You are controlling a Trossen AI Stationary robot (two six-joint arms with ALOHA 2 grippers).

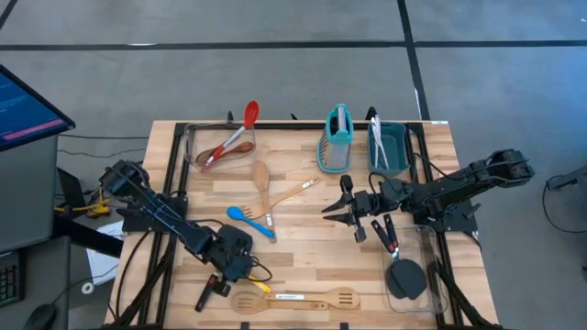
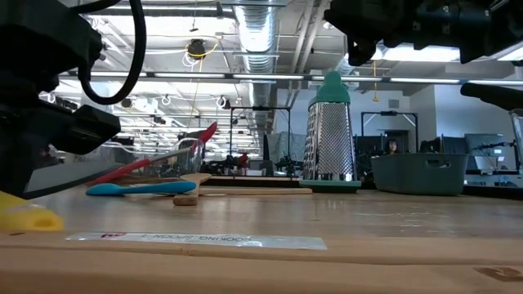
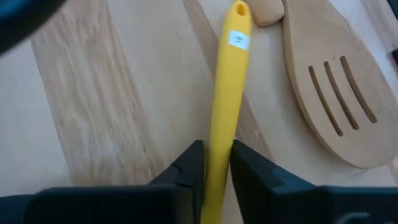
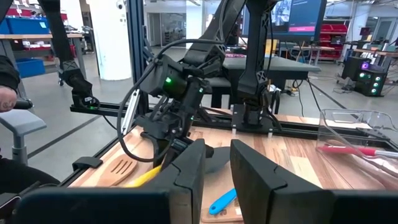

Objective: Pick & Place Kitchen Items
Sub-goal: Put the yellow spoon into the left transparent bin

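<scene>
My left gripper (image 1: 240, 273) is low at the table's near left, shut on a yellow spoon (image 3: 227, 93). The spoon's handle sticks out toward a wooden slotted spatula (image 1: 293, 299) lying at the near edge. The yellow also shows in the low view (image 2: 24, 219). My right gripper (image 1: 328, 212) hovers right of centre, above the table, pointing left, open by a narrow gap and empty (image 4: 216, 171). A blue spoon (image 1: 249, 220) and wooden spoons (image 1: 264, 183) lie flat mid-table. The teal box grater (image 1: 337, 139) stands upright at the far side. My left gripper pinches the yellow spoon's handle (image 3: 217, 163) between its two fingers. The fingers slant down from the table's far left and lie along the handle. The handle's free end with the hole (image 3: 239, 11) reaches forward, low over the table; the spoon's other end is hidden under the gripper.
A clear container (image 1: 197, 137) with red utensils stands far left. A teal bin (image 1: 396, 147) is far right. Another clear container (image 1: 431, 289) holds a black spatula near right. A black and red utensil (image 1: 390, 236) lies below the right arm. A monitor (image 1: 23, 105) stands left of the table.
</scene>
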